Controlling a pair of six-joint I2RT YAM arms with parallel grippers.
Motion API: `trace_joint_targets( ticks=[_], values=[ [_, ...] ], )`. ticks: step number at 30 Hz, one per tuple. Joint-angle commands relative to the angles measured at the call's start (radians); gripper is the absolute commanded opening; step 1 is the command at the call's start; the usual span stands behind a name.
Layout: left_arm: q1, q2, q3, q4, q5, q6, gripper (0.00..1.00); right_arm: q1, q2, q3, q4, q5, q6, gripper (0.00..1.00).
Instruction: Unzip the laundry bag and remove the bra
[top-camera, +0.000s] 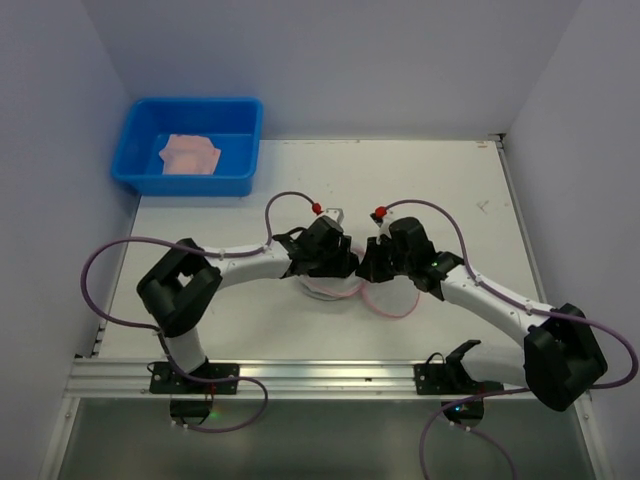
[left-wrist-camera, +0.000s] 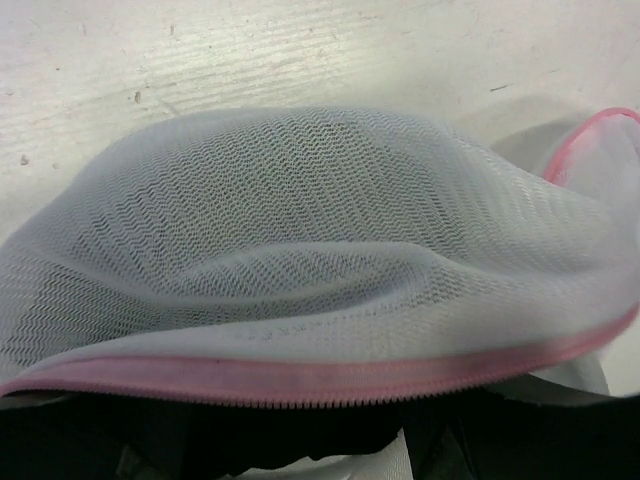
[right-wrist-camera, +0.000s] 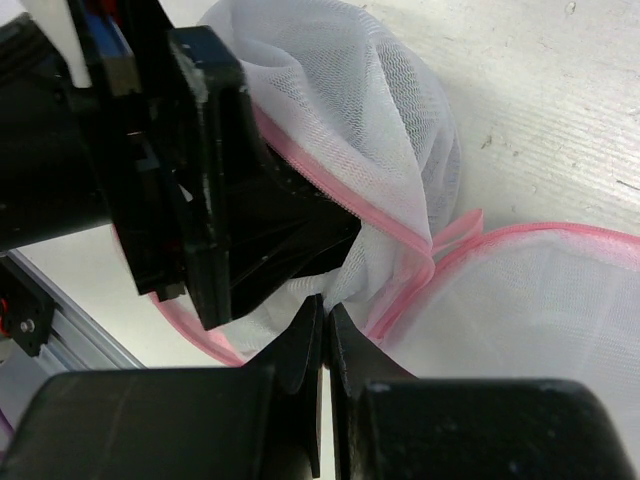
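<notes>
White mesh laundry bag (left-wrist-camera: 320, 230) lies mid-table, zipper apparently parted. The right gripper (right-wrist-camera: 327, 312) is pinched together at its rim; the left gripper (right-wrist-camera: 290, 240) is partly hidden in mesh, mostly open and closing. Something black, likely the bra, shows inside; pink cloth (top-camera: 190, 155) sits in the blue tub (top-camera: 185, 186).

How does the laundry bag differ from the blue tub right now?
The laundry bag is soft see-through white mesh with a pink zipper rim; the blue tub is solid and opaque. The bag is a little smaller than the tub. The bag lies mid-table, the tub at the far left corner. Both rest on the table.
</notes>
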Motion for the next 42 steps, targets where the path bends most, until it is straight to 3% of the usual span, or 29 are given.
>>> trace_joint_targets(
  ticks=[1, 4, 8, 10, 20, 30, 34, 36, 39, 42],
  values=[
    [-0.002, 0.045, 0.015, 0.049, -0.01, -0.027, 0.73, -0.003, -0.007, -0.007, 0.032, -0.021, -0.002, 0.0],
    [-0.013, 0.068, -0.006, 0.076, 0.018, -0.044, 0.6, -0.002, 0.008, -0.013, 0.048, -0.024, 0.001, 0.0],
    [-0.018, 0.065, -0.05, 0.092, 0.021, -0.07, 0.24, -0.003, 0.008, -0.011, 0.04, -0.019, 0.009, 0.0],
    [-0.016, 0.033, -0.063, 0.095, 0.023, -0.07, 0.0, -0.003, 0.001, -0.008, 0.028, -0.013, 0.009, 0.0],
    [-0.019, -0.251, -0.141, 0.133, 0.11, 0.065, 0.0, -0.012, 0.027, 0.029, -0.031, 0.091, 0.022, 0.0],
    [0.01, -0.479, -0.215, 0.201, 0.461, 0.302, 0.0, -0.017, 0.094, 0.084, -0.084, 0.084, 0.007, 0.0],
    [0.091, -0.548, -0.291, 0.477, 0.688, 0.214, 0.0, -0.017, 0.125, 0.079, -0.077, 0.079, 0.003, 0.0],
    [0.163, -0.577, -0.331, 0.591, 0.733, 0.1, 0.0, -0.015, 0.134, 0.07, -0.067, 0.075, 0.003, 0.0],
    [0.212, -0.594, -0.327, 0.734, 0.707, 0.004, 0.0, -0.015, 0.139, 0.061, -0.063, 0.07, 0.004, 0.0],
    [0.24, -0.616, -0.304, 0.826, 0.585, -0.052, 0.0, -0.012, 0.139, 0.053, -0.057, 0.067, 0.006, 0.0]
  ],
)
